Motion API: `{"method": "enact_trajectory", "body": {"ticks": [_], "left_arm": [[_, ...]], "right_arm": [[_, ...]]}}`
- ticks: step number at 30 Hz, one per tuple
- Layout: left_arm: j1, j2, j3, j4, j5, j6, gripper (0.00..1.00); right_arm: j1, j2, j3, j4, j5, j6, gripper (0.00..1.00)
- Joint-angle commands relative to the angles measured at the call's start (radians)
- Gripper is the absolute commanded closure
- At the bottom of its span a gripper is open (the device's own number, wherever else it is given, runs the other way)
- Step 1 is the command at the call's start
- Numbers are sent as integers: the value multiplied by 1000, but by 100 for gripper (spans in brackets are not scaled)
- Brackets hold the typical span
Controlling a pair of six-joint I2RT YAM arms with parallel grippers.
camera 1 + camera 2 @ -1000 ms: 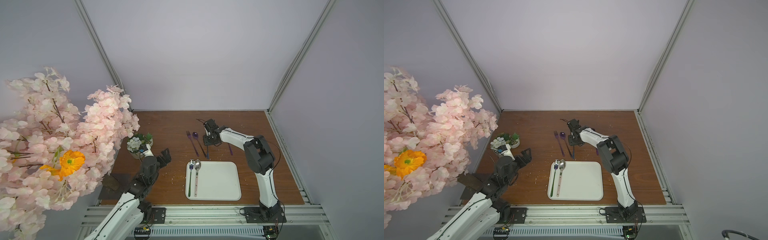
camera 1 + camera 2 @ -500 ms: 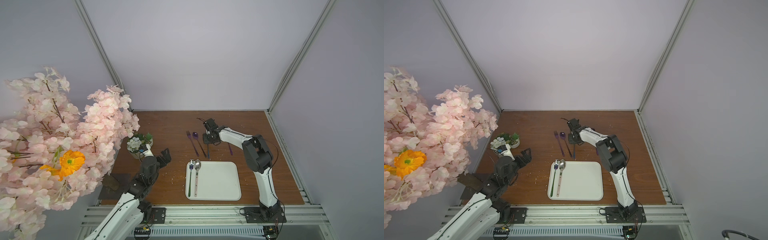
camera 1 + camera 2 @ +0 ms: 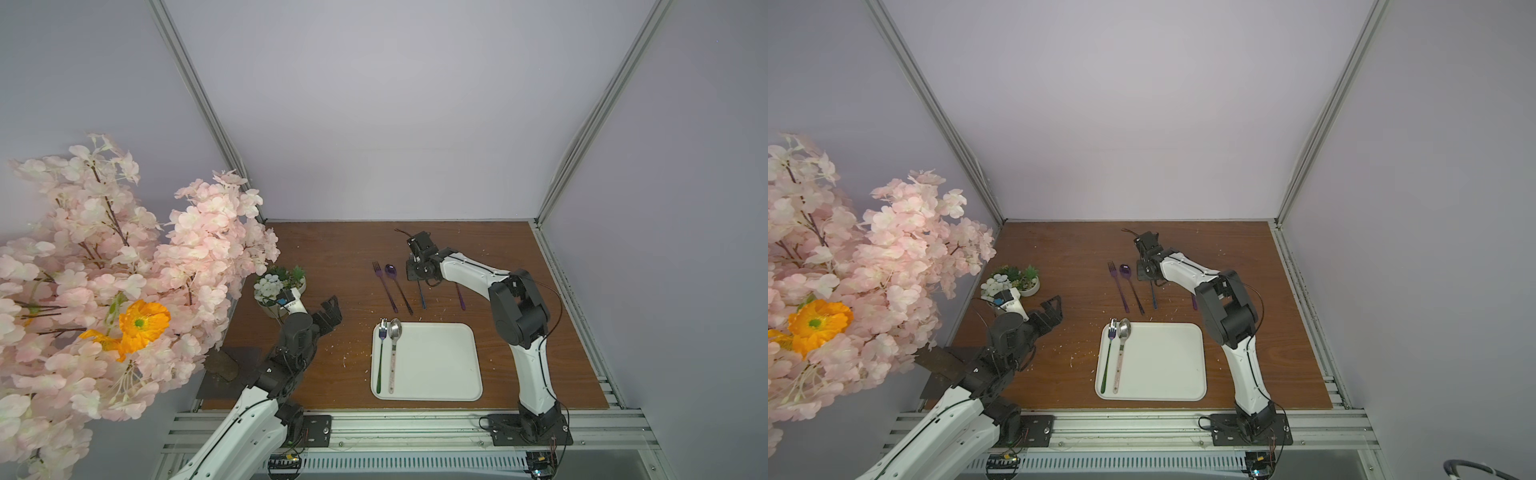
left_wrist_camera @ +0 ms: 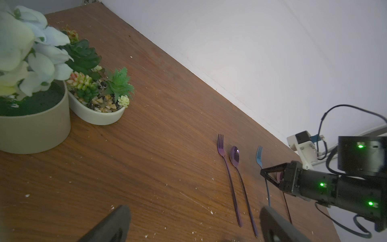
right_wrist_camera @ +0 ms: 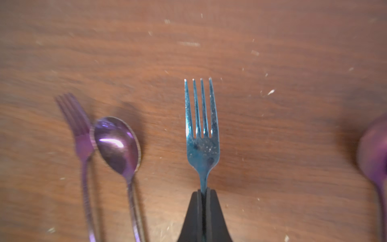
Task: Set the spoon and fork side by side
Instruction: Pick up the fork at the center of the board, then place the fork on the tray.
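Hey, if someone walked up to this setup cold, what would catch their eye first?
The big pink artificial blossom branch with one orange flower fills the left foreground. On the brown wooden table, the right claw is shut on a shiny blue metal fork beside a purple fork-and-spoon pair, behind a white rectangular tray.

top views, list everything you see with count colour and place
tray: 1, white, table front
tray fork: 1, green handle, tray's left
tray spoon: 1, silver, beside tray fork
purple fork: 1, purple, behind tray
purple spoon: 1, purple, beside purple fork
blue fork: 1, blue, right of purple spoon
second purple spoon: 1, purple, right of blue fork
round pot: 1, beige, table's left
oval dish: 1, white, beside round pot
blossom branch: 1, pink, left foreground
dark slab: 1, dark, front left
left gripper: 1, black, open, above table
right gripper: 1, black, shut on blue fork
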State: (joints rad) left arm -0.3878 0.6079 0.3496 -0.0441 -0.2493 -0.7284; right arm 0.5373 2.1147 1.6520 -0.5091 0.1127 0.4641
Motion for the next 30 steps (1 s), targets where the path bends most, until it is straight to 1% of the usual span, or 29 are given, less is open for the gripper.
{"method": "enact_trajectory", "body": {"ticks": [1, 7, 9, 13, 17, 20, 23, 27, 30], "left_arm": [[7, -14, 9, -3, -18, 12, 1], [7, -25, 3, 7, -16, 9, 1], [7, -27, 0, 11, -10, 7, 1], [7, -37, -1, 10, -2, 5, 1], [7, -54, -16, 20, -1, 3, 1], [7, -59, -24, 30, 8, 0, 1], [7, -52, -24, 32, 21, -2, 1], [7, -49, -21, 28, 23, -1, 1], [7, -56, -21, 26, 20, 0, 2]], "right_arm": [[12, -156, -8, -5, -1, 27, 100], [61, -352, -117, -84, -68, 111, 100], [89, -429, -196, -104, -79, 169, 100], [175, -581, -414, -115, -69, 328, 100], [263, -701, -612, -56, -70, 492, 100], [309, -728, -708, 9, -99, 570, 100], [355, -700, -746, 40, -105, 608, 100], [371, -688, -813, 118, -111, 646, 100], [365, -674, -841, 144, -104, 637, 100]]}}
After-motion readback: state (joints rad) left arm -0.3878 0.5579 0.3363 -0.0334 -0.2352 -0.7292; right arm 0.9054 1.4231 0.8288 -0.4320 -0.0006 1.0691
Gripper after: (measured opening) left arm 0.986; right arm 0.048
